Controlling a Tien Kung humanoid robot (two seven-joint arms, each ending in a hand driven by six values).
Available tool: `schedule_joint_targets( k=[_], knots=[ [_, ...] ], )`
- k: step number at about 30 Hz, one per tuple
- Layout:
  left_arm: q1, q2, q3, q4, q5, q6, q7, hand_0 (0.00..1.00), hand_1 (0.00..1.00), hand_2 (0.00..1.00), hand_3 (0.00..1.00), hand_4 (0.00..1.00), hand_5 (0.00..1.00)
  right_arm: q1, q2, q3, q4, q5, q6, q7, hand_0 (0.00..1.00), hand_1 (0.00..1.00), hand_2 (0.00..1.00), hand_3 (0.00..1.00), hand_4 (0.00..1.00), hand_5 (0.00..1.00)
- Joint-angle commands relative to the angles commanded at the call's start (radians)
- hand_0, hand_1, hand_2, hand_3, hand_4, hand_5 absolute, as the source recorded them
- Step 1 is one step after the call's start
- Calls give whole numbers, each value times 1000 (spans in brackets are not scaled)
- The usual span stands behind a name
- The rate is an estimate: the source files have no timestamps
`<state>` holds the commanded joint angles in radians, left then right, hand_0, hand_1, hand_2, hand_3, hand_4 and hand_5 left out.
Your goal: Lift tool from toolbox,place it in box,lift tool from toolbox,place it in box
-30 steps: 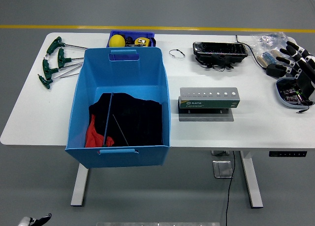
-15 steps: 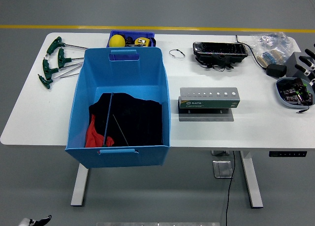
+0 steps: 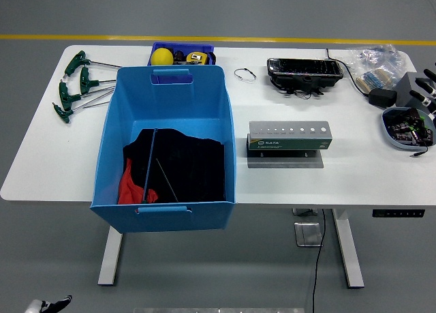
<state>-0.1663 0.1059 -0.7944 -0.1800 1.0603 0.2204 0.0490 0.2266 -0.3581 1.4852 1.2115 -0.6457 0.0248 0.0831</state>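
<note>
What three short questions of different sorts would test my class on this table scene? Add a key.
1. True or false: the grey tool holder stands inside the blue box.
2. Which lies at the table's far left? A: green-handled T wrenches; B: the black tray; C: the yellow ball.
3. Fill in: the right hand shows at the picture's ___ edge.

Key: 1 false, it stands on the table right of the box; 2 A; 3 right.
</note>
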Motion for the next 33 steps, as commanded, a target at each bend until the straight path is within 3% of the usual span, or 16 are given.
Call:
schedule_joint_targets(
  k=[10, 20, 21, 27, 28, 33],
  knots=[
    [-2, -2, 12, 0, -10, -2, 0, 641, 557, 666, 694, 729, 708, 10, -4, 19, 10, -28, 15, -46, 780, 766, 830, 819, 998, 928],
    [-4, -3, 10, 0, -13, -3, -4, 642, 558, 666, 696, 730, 708, 11, -3, 24, 7, -23, 48, -46, 796, 778, 835, 831, 998, 936],
    [-4, -3, 10, 0, -14, -3, -4, 643, 559, 665, 697, 732, 708, 11, -2, 23, 6, -20, 58, -40, 915, 864, 905, 870, 998, 970],
    [-5, -3, 8, 0, -16, -2, -6, 646, 560, 666, 698, 733, 709, 14, -1, 21, 0, -6, 144, -7, 915, 864, 905, 870, 998, 970],
    [-6, -3, 7, 0, -15, -2, -6, 646, 560, 666, 698, 733, 709, 14, -1, 21, -1, -5, 152, -7, 998, 946, 972, 939, 998, 998],
    [-8, -4, 7, 0, -15, -2, -7, 646, 560, 666, 698, 733, 709, 19, -5, 14, -10, -8, 135, -12, 998, 946, 972, 939, 998, 998]
  ],
)
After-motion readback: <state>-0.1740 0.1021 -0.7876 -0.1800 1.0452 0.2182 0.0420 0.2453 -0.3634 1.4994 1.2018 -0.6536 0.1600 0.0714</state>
